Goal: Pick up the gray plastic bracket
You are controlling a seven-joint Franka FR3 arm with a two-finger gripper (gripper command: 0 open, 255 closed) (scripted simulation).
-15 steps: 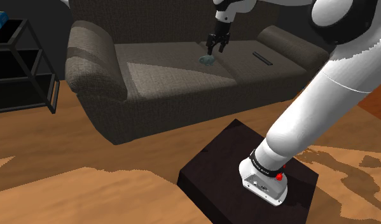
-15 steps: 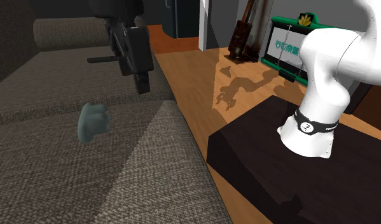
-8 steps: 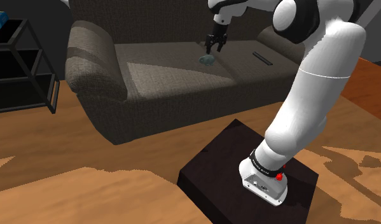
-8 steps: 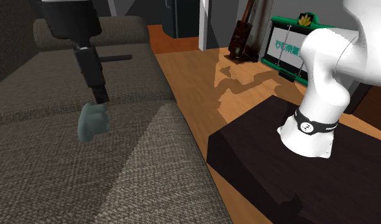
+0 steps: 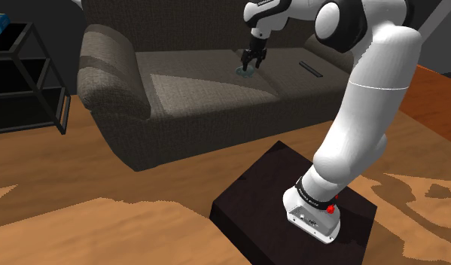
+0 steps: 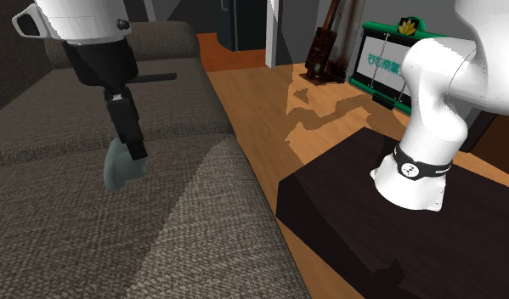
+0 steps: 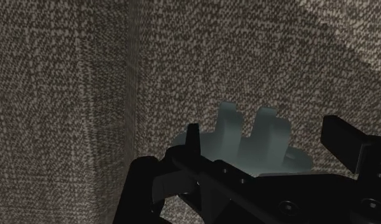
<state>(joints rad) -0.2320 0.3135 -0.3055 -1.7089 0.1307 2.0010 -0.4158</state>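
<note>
We find jaws wide, tips low either side of pale grey-green bracket (image 7: 256,143). No contact seen (not held). Bracket lies dead between tips, on sofa seat (image 5: 193,90) beside cushion seam. We judge closing is next.

The gripper (image 6: 135,151) is coming down onto the pale grey-green bracket (image 6: 115,177) on the sofa seat (image 6: 184,229). In the second exterior view it is moving from high up on the bracket's right to directly over it, and its tip is now overlapping the bracket's top edge. The white wrist (image 6: 74,17) is dropping into that view's upper left corner. In the shoulder view the arm (image 5: 367,105) is straightening up, its elbow (image 5: 340,19) swinging from the right edge toward the upper middle. Its shadow (image 6: 325,110) on the wooden floor (image 6: 261,93) is shifting and changing shape
</note>
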